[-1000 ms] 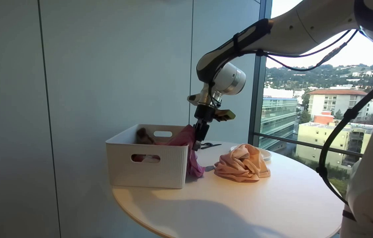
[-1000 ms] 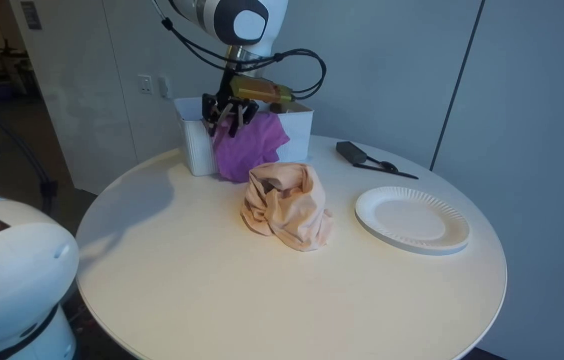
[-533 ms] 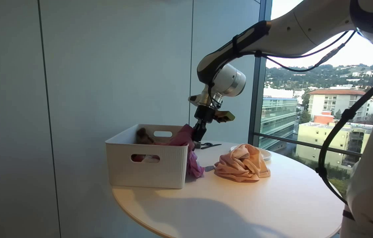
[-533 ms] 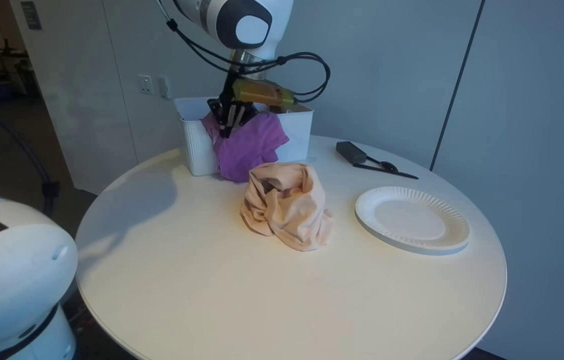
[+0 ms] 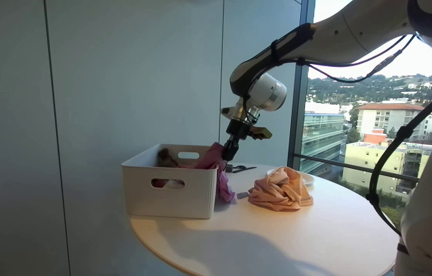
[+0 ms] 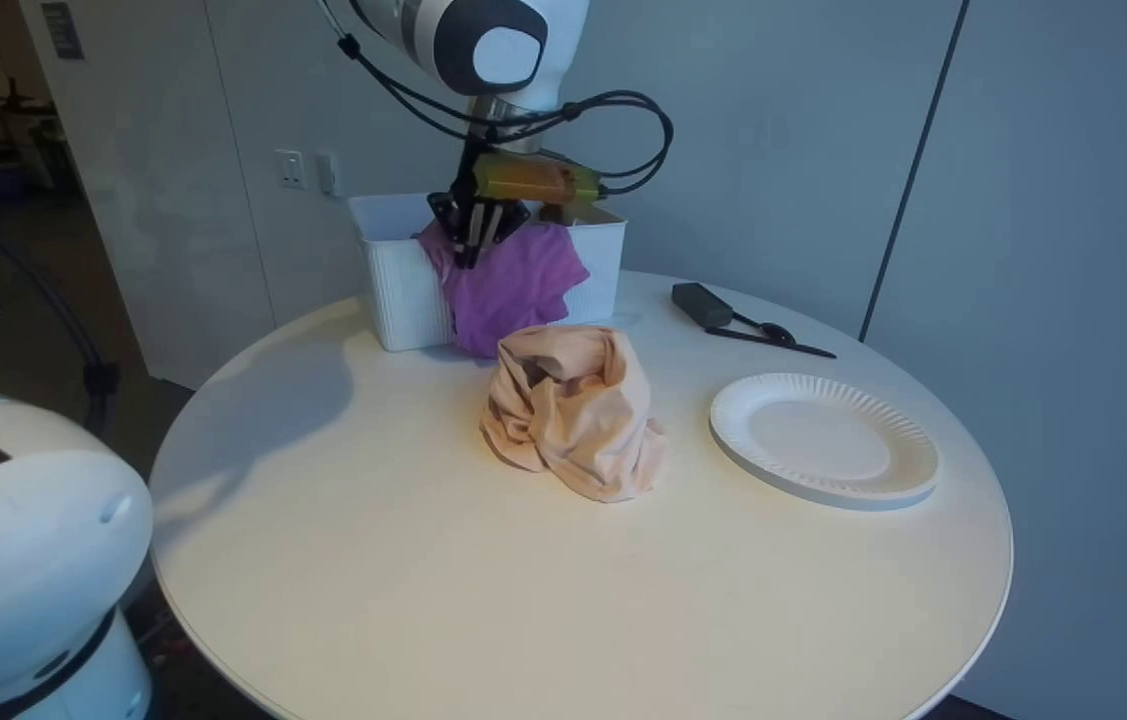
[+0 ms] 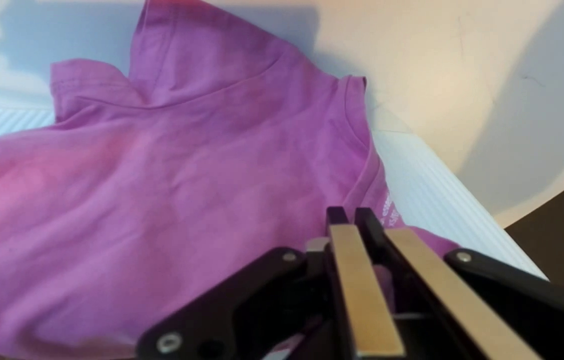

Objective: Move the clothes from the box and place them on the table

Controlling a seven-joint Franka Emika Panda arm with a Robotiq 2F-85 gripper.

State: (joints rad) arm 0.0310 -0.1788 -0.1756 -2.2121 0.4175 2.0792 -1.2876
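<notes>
A purple shirt [image 6: 523, 290] hangs over the near wall of the white box [image 6: 398, 300], its lower part down by the table. In the wrist view the shirt [image 7: 201, 165] fills much of the picture, and a fold shows between the fingers. My gripper [image 7: 351, 216] is shut on the shirt at the box's rim, fingertips pointing down. In an exterior view the gripper [image 5: 226, 157] is just outside the box wall. A brown garment [image 5: 166, 158] lies inside the box; its depths are hidden. A peach cloth [image 6: 578, 420] sits crumpled on the table [image 6: 403, 560].
A stack of white paper plates [image 6: 823, 440] rests on the table beyond the peach cloth. Near the back edge lie a dark block [image 6: 701, 303] and black utensils [image 6: 773, 335]. A large window [image 5: 376, 126] is behind the table.
The jaws have gone from open to shut on the purple shirt. Since then the gripper has moved slightly sideways, and the shirt has shifted a little along the box wall with it.
</notes>
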